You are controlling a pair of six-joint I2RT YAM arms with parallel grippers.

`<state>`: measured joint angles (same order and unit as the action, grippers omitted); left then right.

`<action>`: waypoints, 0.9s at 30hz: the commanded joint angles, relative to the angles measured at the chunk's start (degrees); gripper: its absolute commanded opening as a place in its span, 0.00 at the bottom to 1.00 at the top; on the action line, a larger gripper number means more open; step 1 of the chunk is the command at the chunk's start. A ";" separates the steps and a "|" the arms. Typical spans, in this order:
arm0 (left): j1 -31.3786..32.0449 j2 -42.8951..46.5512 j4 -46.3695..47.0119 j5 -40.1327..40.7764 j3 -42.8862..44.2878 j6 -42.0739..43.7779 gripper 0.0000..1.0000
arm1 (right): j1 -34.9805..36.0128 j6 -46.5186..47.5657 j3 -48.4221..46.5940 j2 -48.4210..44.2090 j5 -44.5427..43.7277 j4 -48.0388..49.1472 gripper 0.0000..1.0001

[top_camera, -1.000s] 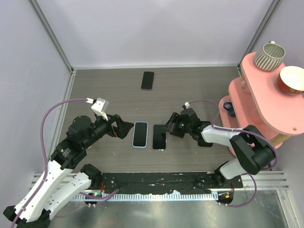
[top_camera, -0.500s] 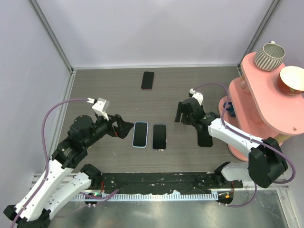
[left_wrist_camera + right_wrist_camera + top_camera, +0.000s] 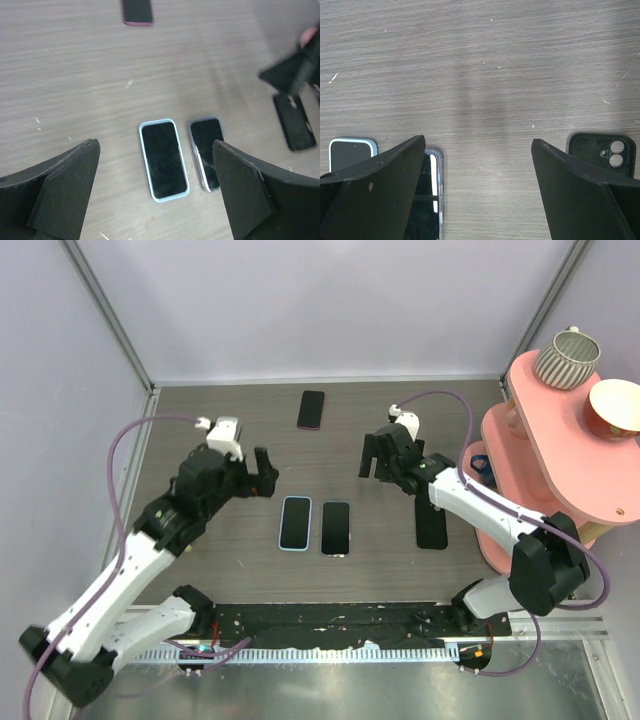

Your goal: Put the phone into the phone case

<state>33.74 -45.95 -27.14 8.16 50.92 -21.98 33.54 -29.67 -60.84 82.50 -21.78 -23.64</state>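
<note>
The phone lies flat and screen up at the table's middle, also seen in the left wrist view and the right wrist view. A clear, glinting rim runs round it, the transparent phone case, so the phone sits inside the case. My right gripper hangs open above and beyond it with nothing between its fingers. My left gripper is open and empty too, raised over the table to the phone's far left.
A light-blue-rimmed phone lies just left of the cased phone. A black slab with two camera rings lies to its right. A pink-rimmed phone is at the back. A pink shelf unit with a cup stands at the right.
My right gripper has opened wide and drawn back from the cased phone towards the far side. The left gripper has moved farther from the blue-rimmed phone.
</note>
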 commanded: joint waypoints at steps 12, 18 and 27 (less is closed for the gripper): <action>-5.34 -65.64 -6.88 -0.06 53.74 1.15 1.00 | 0.39 0.84 19.25 -26.50 16.48 7.28 0.95; -8.51 -84.70 -7.41 -4.56 70.18 0.71 1.00 | 0.39 2.07 20.50 -31.86 19.05 5.36 0.95; -9.57 -99.59 -10.75 -3.77 86.28 3.25 1.00 | 0.39 4.80 18.39 -32.58 20.55 4.83 0.95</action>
<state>24.08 -144.75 -37.54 5.04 132.88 -20.45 33.65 -26.79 -39.86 50.37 -2.96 -19.88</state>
